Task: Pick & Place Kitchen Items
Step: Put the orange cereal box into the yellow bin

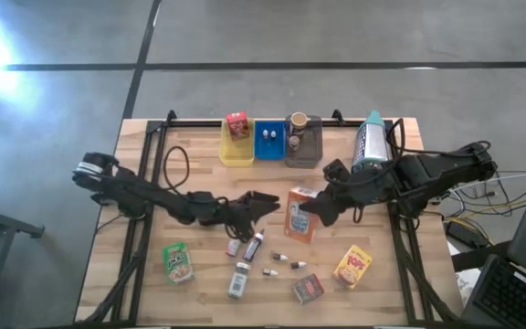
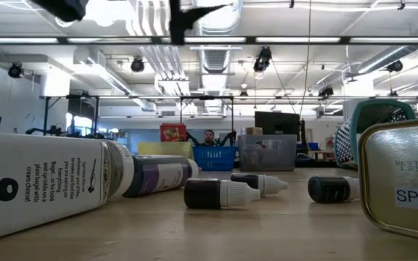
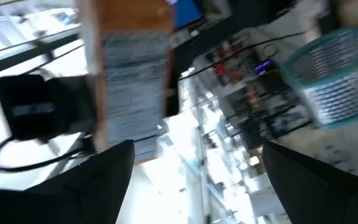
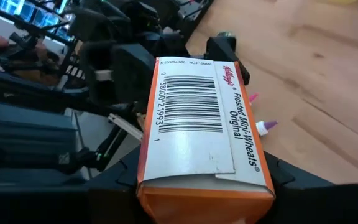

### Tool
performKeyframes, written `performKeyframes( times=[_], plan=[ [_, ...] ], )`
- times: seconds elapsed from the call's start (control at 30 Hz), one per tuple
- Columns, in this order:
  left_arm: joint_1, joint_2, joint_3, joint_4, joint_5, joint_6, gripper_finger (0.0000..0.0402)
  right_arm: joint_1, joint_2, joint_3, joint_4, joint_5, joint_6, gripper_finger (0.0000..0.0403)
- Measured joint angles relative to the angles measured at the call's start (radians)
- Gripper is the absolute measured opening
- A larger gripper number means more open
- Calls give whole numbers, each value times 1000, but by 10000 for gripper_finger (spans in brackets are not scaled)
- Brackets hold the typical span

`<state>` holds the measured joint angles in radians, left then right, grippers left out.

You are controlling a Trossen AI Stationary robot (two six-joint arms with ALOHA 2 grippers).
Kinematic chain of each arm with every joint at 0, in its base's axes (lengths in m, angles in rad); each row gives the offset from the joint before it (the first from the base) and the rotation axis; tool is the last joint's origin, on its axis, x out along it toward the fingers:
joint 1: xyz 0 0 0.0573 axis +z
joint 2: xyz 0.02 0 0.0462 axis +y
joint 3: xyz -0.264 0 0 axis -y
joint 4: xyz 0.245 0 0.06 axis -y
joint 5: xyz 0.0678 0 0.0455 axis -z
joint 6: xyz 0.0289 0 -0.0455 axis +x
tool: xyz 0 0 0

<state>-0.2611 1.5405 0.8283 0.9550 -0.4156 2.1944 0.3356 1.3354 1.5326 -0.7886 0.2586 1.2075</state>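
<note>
We have the orange cardboard cereal box clamped between the right gripper fingers, lifted over the middle of the wooden table. The left gripper hangs just beside it, jaws spread wide and empty (its wrist view shows the box right ahead). We judge the risk to be a clash: the two arms are close, and either could knock the box askew. The hold sits at one end of the box, so it may pivot or slip onto the small dark bottles below.
</note>
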Motion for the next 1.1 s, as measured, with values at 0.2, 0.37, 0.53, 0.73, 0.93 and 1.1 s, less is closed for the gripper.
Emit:
performKeyframes(
  times=[0.2,0.37,0.53,0.73,0.93,1.1],
  plan=[
    [-17,-4,50,-4,53,47,350,1,0,0,17,-9,-14,153],
    [-25,-13,36,-27,162,56,342,1,0,0,18,-31,-17,164],
    [-24,5,40,-39,237,84,341,1,0,0,22,-35,-15,174],
    [-24,25,95,-35,282,105,341,1,0,0,31,-43,-15,160],
    [-24,71,143,-66,294,105,341,1,0,0,77,-55,-30,161],
    [-25,108,178,-67,301,109,341,0,-1,0,69,-58,-36,175]
  ],
)
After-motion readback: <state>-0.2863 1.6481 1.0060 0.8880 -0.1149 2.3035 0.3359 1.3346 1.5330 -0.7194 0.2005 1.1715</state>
